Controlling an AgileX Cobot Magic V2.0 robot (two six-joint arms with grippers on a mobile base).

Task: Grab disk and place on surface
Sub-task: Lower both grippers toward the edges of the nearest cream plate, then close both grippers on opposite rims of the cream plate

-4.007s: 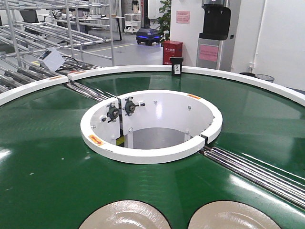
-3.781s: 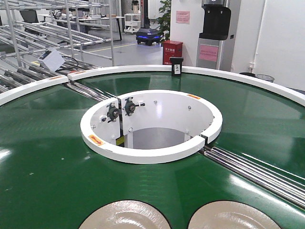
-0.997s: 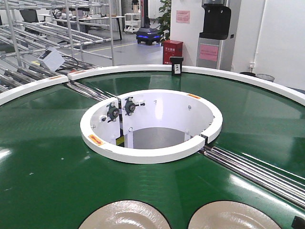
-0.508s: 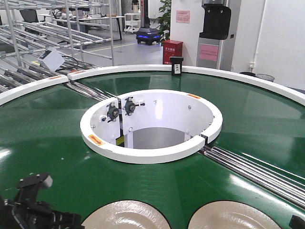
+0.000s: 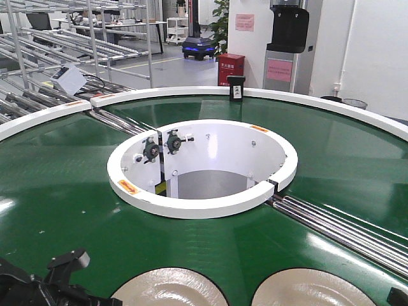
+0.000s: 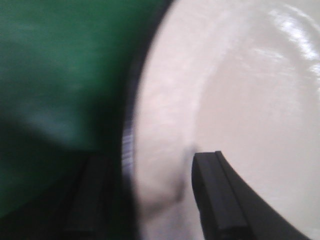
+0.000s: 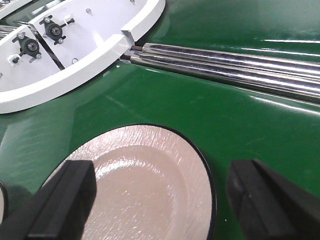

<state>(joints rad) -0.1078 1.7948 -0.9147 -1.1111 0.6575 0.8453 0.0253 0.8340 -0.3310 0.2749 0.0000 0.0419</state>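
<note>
Two beige disks with dark rims lie on the green belt at the bottom of the front view, a left disk (image 5: 169,288) and a right disk (image 5: 311,288). My left arm (image 5: 57,287) is low at the left disk's left edge. In the blurred left wrist view the left gripper (image 6: 150,160) is open, and the disk's rim (image 6: 160,130) passes between its fingers, one finger (image 6: 220,200) over the disk. The right gripper (image 7: 162,170) is open well above the right disk (image 7: 145,185), whose right edge lies between the fingers. The surface is in view.
A white ring housing (image 5: 204,207) surrounds the hole at the middle of the green belt (image 5: 76,191). Shiny metal rollers (image 5: 344,229) cross the belt at the right. A small black device (image 5: 236,87) stands on the far white rim. Metal racks are at the far left.
The left arm came into view at the lower left and has moved right and down toward the left disk. The right gripper's tip stays at the bottom right corner. The disks have hardly shifted.
</note>
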